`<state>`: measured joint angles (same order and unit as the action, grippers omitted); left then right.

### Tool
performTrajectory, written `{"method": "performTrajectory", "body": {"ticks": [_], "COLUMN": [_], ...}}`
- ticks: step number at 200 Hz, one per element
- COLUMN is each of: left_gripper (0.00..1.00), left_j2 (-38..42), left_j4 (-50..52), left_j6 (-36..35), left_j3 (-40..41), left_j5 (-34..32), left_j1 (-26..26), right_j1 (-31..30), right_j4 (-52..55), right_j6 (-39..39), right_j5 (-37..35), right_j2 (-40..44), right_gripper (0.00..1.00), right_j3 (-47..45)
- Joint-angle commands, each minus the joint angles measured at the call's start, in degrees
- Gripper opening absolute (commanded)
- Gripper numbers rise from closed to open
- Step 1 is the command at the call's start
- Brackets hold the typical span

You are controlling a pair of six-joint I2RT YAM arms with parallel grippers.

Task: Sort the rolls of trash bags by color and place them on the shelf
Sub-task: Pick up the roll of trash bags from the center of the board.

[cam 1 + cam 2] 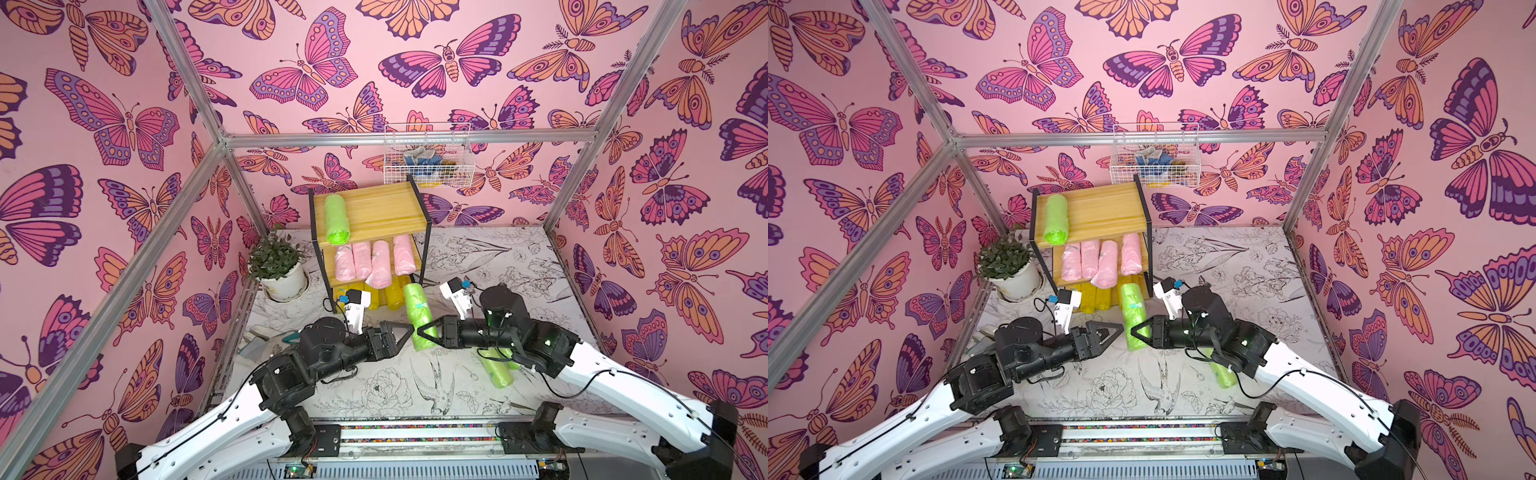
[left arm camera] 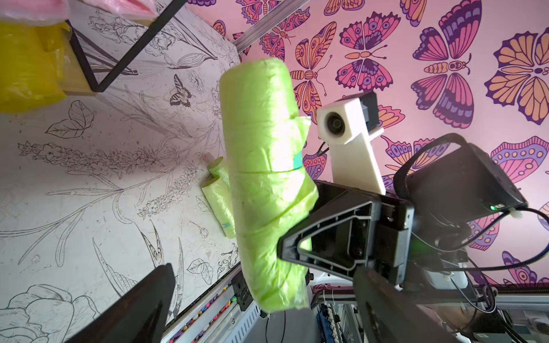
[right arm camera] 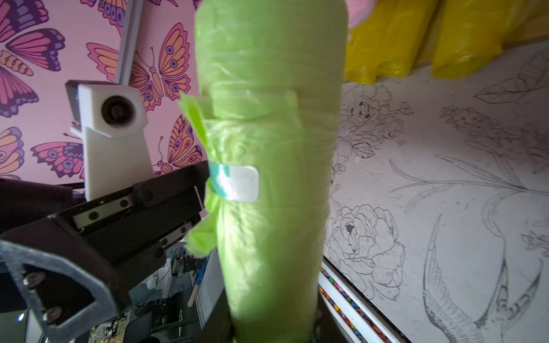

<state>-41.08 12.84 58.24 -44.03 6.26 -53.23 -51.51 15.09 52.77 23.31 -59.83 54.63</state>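
At the centre of the frame, the right claw (image 1: 424,332) is clamping a green roll (image 1: 417,305) before the shelf (image 1: 374,208). The left claw (image 1: 405,336) is gaping wide beside it. A second green roll (image 1: 336,218) is lying on the top board, pink rolls (image 1: 374,259) on the middle, yellow rolls (image 1: 390,297) on the bottom; two green rolls (image 1: 496,370) are lying on the bench (image 1: 498,266) at lower right

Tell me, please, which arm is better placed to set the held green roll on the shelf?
Right, probably: the right gripper is shut on the green roll, while the left gripper stands open beside it, empty. The top tier of the shelf has room.
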Motion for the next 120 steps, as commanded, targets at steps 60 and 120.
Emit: {"method": "performTrajectory", "body": {"ticks": [60, 120], "left_gripper": [0.90, 0.79], "left_j2": [2.6, 6.5], "left_j4": [-2.4, -2.4], "left_j6": [-0.6, 1.2], "left_j3": [-1.3, 1.3], "left_j5": [-2.0, -3.2], "left_j1": [1.3, 3.3], "right_j1": [-4.6, -6.9], "right_j4": [-4.9, -5.5], "right_j6": [0.8, 1.3], "right_j5": [3.5, 5.7], "right_j2": [-3.8, -5.8], "right_gripper": [0.11, 0.10], "right_j3": [6.1, 7.5]}}
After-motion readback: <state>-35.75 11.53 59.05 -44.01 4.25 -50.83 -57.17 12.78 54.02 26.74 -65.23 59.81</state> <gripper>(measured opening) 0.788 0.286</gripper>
